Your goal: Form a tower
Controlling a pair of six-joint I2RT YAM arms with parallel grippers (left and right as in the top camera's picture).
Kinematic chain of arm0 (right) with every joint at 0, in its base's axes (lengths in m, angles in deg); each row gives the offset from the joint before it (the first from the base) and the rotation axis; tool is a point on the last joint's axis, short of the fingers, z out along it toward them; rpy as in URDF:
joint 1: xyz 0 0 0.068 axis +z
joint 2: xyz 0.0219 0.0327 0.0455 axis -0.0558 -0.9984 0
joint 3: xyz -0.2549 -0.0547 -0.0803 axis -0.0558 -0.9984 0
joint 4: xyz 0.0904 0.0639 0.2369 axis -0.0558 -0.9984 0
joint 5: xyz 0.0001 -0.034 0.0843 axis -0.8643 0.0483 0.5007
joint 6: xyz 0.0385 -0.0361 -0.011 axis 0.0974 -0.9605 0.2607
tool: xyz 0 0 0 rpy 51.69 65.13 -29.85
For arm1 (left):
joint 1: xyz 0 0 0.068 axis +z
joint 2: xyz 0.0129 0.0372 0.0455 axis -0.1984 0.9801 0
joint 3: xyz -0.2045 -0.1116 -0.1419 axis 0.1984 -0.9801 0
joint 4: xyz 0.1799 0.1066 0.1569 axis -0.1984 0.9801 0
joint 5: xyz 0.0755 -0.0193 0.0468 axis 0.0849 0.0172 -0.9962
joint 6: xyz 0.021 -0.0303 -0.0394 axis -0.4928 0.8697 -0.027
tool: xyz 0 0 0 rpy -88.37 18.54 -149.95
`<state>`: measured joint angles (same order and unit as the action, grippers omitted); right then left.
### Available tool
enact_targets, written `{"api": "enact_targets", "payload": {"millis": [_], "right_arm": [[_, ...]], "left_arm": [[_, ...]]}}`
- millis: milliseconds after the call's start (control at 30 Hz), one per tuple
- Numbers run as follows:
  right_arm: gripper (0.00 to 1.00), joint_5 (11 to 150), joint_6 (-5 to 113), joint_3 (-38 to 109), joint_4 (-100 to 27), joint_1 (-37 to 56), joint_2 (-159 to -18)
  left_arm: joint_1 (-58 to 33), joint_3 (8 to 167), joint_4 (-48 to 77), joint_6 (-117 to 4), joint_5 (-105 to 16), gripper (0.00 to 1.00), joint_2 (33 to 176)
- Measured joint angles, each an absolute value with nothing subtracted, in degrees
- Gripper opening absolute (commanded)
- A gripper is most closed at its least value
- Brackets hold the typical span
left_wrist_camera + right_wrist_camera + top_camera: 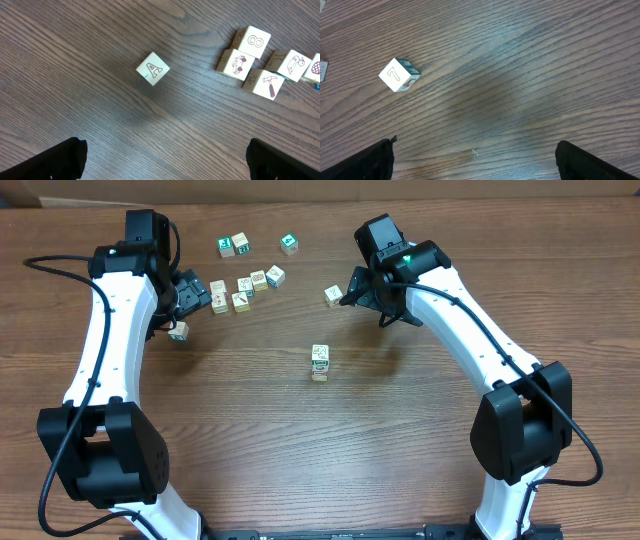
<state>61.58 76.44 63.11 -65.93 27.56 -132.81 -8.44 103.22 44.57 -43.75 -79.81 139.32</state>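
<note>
Entry: tower (pixel 320 363), mid-table

The tower is stood upright, long axis vertical, well apart from both grippers. The left gripper (pixel 190 295) and right gripper (pixel 362 292) are spread wide; nothing is pinched. The tower lies base-ward of each, and the right gripper is judged nearer. A loose cube (pixel 334 295) is noted near the right gripper.

Light is bright and even, coming from above. In the overhead view the table (pixel 250 430) shows no glare. The arms (pixel 110 330) and the tower (pixel 320 363) throw only faint, soft-edged shadows, and focus is sharp. In the left wrist view a diffuse shadow lies below the A cube (pixel 153 68). In the right wrist view a pale bluish sheen crosses the wood grain beside the 7 cube (pixel 399 74). Both wrist views are crisp, but the fingers (pixel 50 160) in the bottom corners are featureless black.
</note>
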Motion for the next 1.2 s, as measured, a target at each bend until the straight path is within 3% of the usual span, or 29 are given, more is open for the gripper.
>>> {"api": "enact_targets", "payload": {"millis": [767,933,1200], "right_arm": [[1.00,61.6,76.4,63.1,-65.9,27.6,-132.8],[1.00,61.6,76.4,63.1,-65.9,27.6,-132.8],[1.00,61.6,76.4,63.1,-65.9,27.6,-132.8]], "left_arm": [[-8.4,103.2,42.9,-43.7,-80.5,1.00,139.3],[-9.5,98.9,28.8,-43.5,-79.2,0.99,139.0],[-17.0,78.4,3.3,-43.5,-79.0,0.99,132.2]]}}
